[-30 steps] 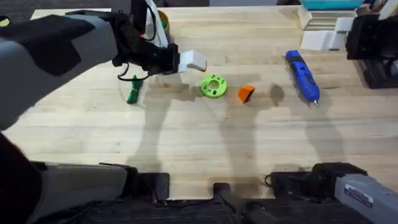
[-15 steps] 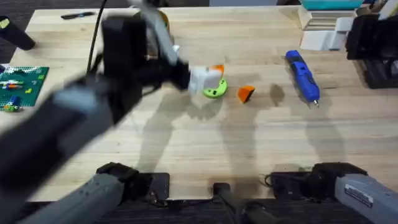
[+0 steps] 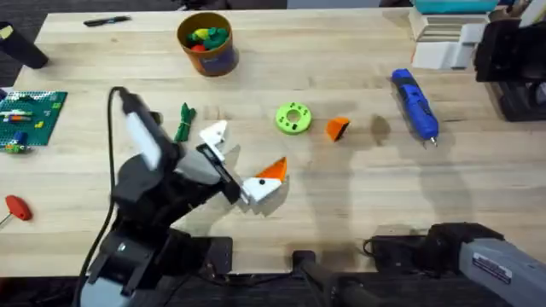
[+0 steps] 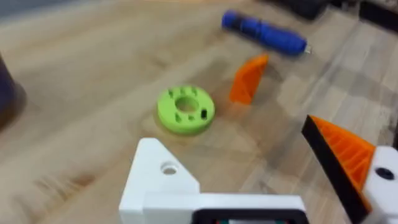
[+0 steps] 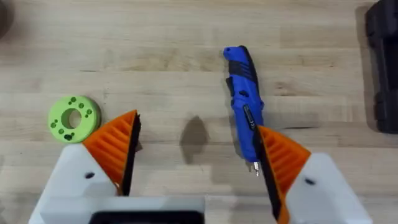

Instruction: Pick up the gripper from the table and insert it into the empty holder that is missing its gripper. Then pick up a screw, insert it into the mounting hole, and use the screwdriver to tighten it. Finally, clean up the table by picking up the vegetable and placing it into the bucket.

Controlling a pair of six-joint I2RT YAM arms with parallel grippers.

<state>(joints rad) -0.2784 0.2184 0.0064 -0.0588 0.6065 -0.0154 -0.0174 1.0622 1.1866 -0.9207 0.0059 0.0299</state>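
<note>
My left gripper [image 3: 246, 152] hangs open over the near middle of the table, nothing between its fingers. One jaw block carries an orange finger [image 4: 342, 155]. The other is the bare white holder [image 3: 213, 134] [image 4: 163, 183], with a small mounting hole on its face. The loose orange gripper [image 3: 338, 128] [image 4: 249, 78] lies beyond it, right of a lime-green disc [image 3: 293, 118]. The blue screwdriver [image 3: 415, 104] [image 5: 245, 99] lies farther right, under my open right gripper [image 5: 198, 134]. The dark green vegetable [image 3: 183, 122] lies left of the holder. The bucket [image 3: 206, 41] stands at the back. The screw stands in the disc.
A green brick board [image 3: 30, 115] sits at the left edge, with a red object [image 3: 15, 206] nearer the front. A black pen [image 3: 107, 20] lies at the back left. White and teal boxes [image 3: 448, 38] and dark equipment [image 3: 512, 60] fill the back right corner.
The left arm has swung from the back middle toward the front middle, and its gripper now sits nearer. Bucket and vegetable are uncovered. The loose gripper and screwdriver have not moved.
</note>
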